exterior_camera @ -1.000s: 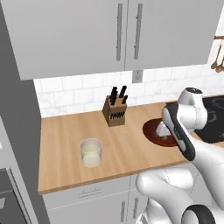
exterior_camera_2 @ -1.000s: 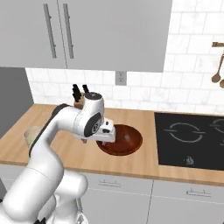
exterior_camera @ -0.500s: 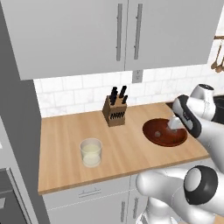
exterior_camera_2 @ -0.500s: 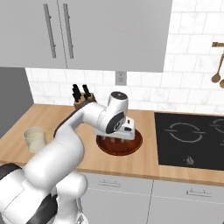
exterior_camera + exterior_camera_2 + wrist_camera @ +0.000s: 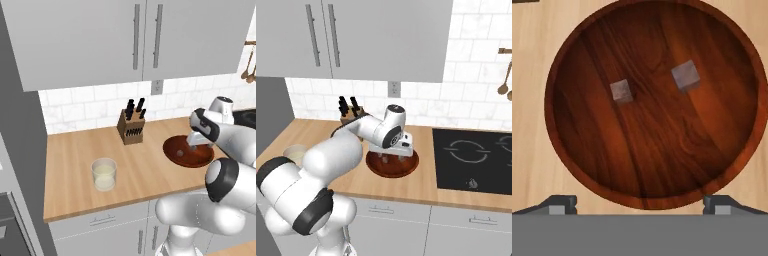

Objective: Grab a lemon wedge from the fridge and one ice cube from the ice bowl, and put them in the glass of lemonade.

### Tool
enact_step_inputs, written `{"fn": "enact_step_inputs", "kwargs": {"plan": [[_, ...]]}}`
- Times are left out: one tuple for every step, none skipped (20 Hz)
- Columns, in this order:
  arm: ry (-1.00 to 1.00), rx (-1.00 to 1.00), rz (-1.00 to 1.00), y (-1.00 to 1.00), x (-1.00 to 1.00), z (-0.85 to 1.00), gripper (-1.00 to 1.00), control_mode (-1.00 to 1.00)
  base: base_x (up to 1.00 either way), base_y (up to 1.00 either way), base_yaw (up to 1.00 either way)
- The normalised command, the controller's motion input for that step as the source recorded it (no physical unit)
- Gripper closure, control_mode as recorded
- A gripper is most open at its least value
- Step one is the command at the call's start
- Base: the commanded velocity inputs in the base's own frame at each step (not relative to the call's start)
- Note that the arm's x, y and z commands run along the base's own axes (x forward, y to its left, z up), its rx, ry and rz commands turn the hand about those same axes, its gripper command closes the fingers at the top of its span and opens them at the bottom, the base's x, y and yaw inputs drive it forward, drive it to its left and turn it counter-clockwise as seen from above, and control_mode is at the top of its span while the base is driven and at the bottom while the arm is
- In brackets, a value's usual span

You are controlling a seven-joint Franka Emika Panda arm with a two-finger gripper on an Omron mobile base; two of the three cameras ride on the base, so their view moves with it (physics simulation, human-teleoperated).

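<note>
**Inspector A:** The hand (image 5: 640,202) is found poised above the ice bowl (image 5: 572,150), fingers spread wide with nothing between them. In the hand view, 2 ice cubes are noted on the bowl's floor: 1 (image 5: 621,91) toward the middle-left, 1 (image 5: 685,76) further right, well apart from each other and clear of the rim.

**Inspector B:** Location of the bowl is confirmed on the table (image 5: 75,150), right of the knife block (image 5: 132,125) and just beside the hob (image 5: 476,155). The glass of lemonade (image 5: 104,174) is recorded well to the left of the bowl, near the table's front edge. No lemon wedge can be made out in it; the piece would be too small to tell.

**Inspector A:** Handling is judged as follows: each cube is expected to be very light, rigid and slick, with small flat faces. A grip across 2 opposite flat faces, near mid-height, is advised; a pinch on the corners is likely to squirt the cube sideways.

**Inspector B:** Agreed. The left cube sits nearer the hand's centre line and is considered the easier target. Its faces appear turned slightly against the fingers' line, so some rotation of the hand may be required. The curved wooden floor is considered a sliding risk if the cube is nudged before closure.
</note>
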Motion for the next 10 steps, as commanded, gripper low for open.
{"fn": "enact_step_inputs", "kwargs": {"plan": [[0.0,-0.03,-0.02,-0.09,0.25,-0.23,-1.0,-1.0,0.0,0.0,0.0],[0.0,-0.05,0.0,-0.14,0.09,-0.22,-1.0,-1.0,0.0,0.0,0.0],[0.0,-0.05,0.0,-0.15,0.0,-0.1,-1.0,-1.0,0.0,0.0,0.0],[0.0,-0.07,0.0,-0.19,0.0,-0.1,-1.0,-1.0,0.0,0.0,0.0],[0.0,-0.07,0.0,-0.2,0.0,-0.08,-1.0,-1.0,0.0,0.0,0.0],[0.0,-0.09,0.0,-0.24,0.0,-0.08,-1.0,-1.0,0.0,0.0,0.0],[0.0,-0.1,0.0,-0.21,0.0,-0.09,-1.0,-1.0,0.0,0.0,0.0],[0.0,-0.11,0.0,-0.16,0.0,-0.08,-1.0,-1.0,0.0,0.0,0.0],[0.0,-0.12,0.01,-0.06,0.0,-0.09,-1.0,-1.0,0.0,0.0,0.0],[0.0,-0.13,0.04,0.0,0.0,-0.08,-1.0,-1.0,0.0,0.0,0.0]]}}
